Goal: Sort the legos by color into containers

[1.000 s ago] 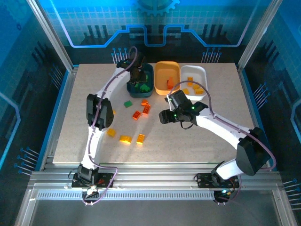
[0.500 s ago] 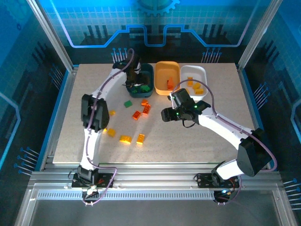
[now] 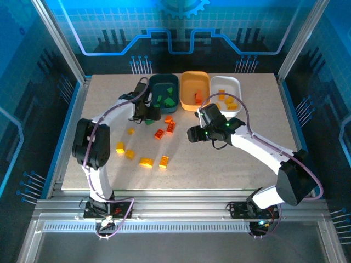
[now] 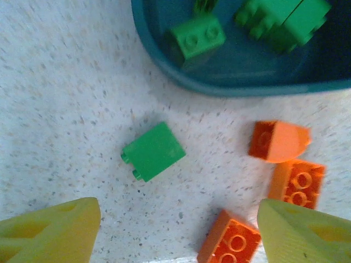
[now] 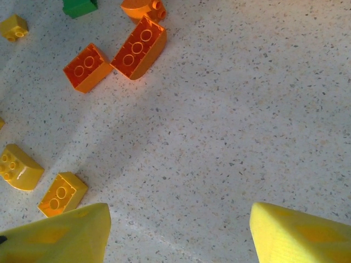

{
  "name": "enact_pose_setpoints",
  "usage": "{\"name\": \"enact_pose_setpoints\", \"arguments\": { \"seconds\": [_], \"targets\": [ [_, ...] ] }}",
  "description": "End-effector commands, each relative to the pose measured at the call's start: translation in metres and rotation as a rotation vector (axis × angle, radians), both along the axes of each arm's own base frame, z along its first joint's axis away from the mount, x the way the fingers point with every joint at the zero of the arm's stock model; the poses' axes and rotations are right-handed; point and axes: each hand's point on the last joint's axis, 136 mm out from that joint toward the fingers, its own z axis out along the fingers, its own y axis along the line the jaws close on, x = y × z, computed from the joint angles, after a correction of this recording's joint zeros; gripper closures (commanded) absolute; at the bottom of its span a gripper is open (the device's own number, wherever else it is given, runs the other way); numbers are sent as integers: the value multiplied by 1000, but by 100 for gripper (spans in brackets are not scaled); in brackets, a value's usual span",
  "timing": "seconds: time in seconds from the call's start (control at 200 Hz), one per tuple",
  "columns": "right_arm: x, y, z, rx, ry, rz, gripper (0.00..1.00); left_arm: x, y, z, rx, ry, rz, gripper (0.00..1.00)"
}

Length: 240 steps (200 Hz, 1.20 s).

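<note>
lego (image 4: 153,151) (green) lies nr teal bin (image 4: 230,87) under spread left pincer (image 4: 178,208); right pincer (image 5: 180,211) spread too, empty.

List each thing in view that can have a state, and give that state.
Left gripper, open, empty.
Right gripper, open, empty.
Teal bin, holds green bricks.
Orange bin, holds one red-orange brick.
White bin, holds yellow-orange bricks.
Loose green brick, on its side on the table.
Loose red-orange bricks, three, unsorted.
Loose yellow-orange bricks, scattered, unsorted.
</note>
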Motion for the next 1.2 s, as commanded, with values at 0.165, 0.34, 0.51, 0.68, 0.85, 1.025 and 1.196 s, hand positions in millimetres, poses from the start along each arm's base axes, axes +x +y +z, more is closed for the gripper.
{"name": "enact_pose_setpoints", "arguments": {
  "seconds": [0.165,0.34,0.51,0.68,0.85,1.025,1.196],
  "targets": [
    [-9,-2,3,4,0,-3,30,20,-6,-23,-4,12,-10,22],
    [-8,-1,3,7,-1,-1,30,19,-9,-38,-24,33,4,23],
    [-7,2,1,9,6,4,30,13,-10,-44,-31,50,5,24],
    [-6,3,0,11,8,6,30,-3,-24,-43,-65,67,-16,25],
    [-6,4,-1,14,10,8,31,-33,-44,-53,-87,112,-18,26],
    [-8,4,-1,14,12,12,30,-61,-42,-61,-51,137,25,28],
    [-9,5,0,18,11,16,30,-66,-28,-48,-8,124,91,28]
  ]
}}
